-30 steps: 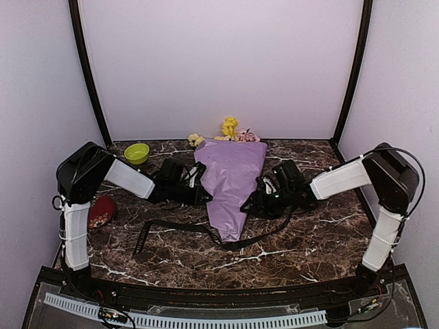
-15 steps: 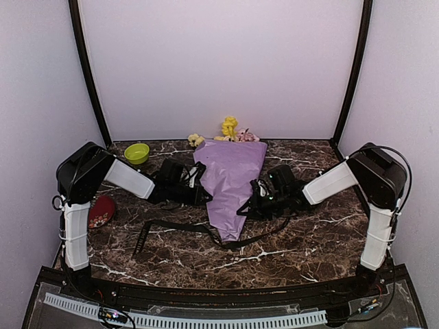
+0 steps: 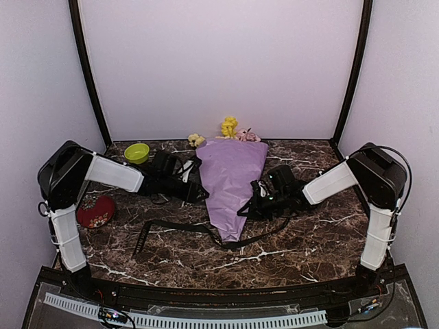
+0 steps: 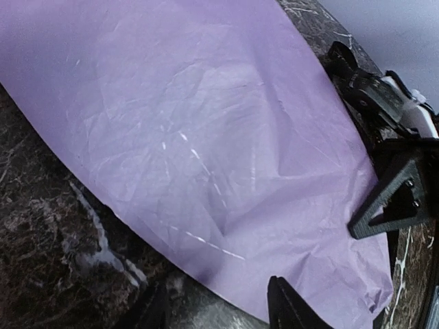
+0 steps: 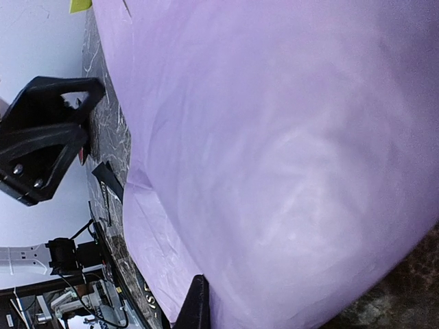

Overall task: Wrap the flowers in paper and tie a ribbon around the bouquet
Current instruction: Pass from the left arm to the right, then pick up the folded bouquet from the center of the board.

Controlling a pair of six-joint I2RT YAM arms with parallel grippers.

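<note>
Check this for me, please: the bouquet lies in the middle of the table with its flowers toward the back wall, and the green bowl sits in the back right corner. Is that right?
Not quite. The green bowl sits in the back left corner, not the right, as the top external view shows. The rest holds: the bouquet lies in the middle of the table with its flowers toward the back wall.

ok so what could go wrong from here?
1. Left pincer is open beside the paper, so the paper may unroll.
2. Right pincer looks shut on the thin paper edge; a pull could tear it.
3. Ribbon lies loose under the paper's narrow end; dragging the paper could slide it off.
</note>
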